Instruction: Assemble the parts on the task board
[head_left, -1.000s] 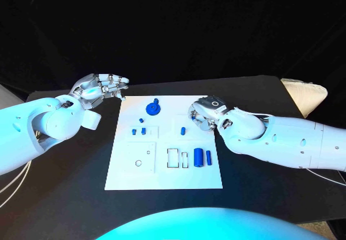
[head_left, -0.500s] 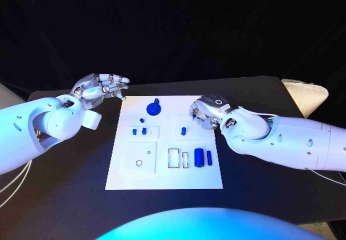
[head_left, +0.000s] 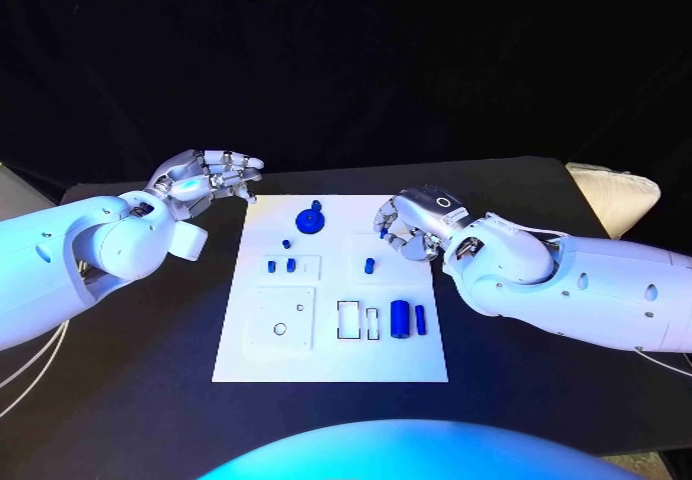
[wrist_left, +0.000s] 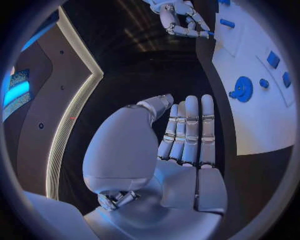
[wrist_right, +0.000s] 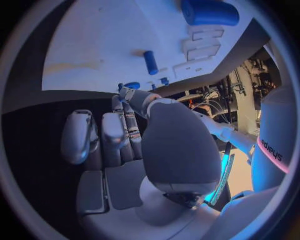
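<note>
On the white plastic task board (head_left: 329, 345) in the middle of the black bench (head_left: 144, 400), we saw a small blue capsule-shaped part (head_left: 368, 266) lying lengthwise away from us. Our right hand (head_left: 407, 228) hovered just beyond it, fingers (head_left: 389, 236) curled, holding another small blue part. Our left hand (head_left: 202, 178) waited well apart, fingers loosely spread, empty.

Matte black rectangular table (head_left: 130, 400) spreading under the scene, cream-coloured cloth-like bundle (head_left: 609, 190) lying at the table's far right corner, partly over the edge, black backdrop behind
</note>
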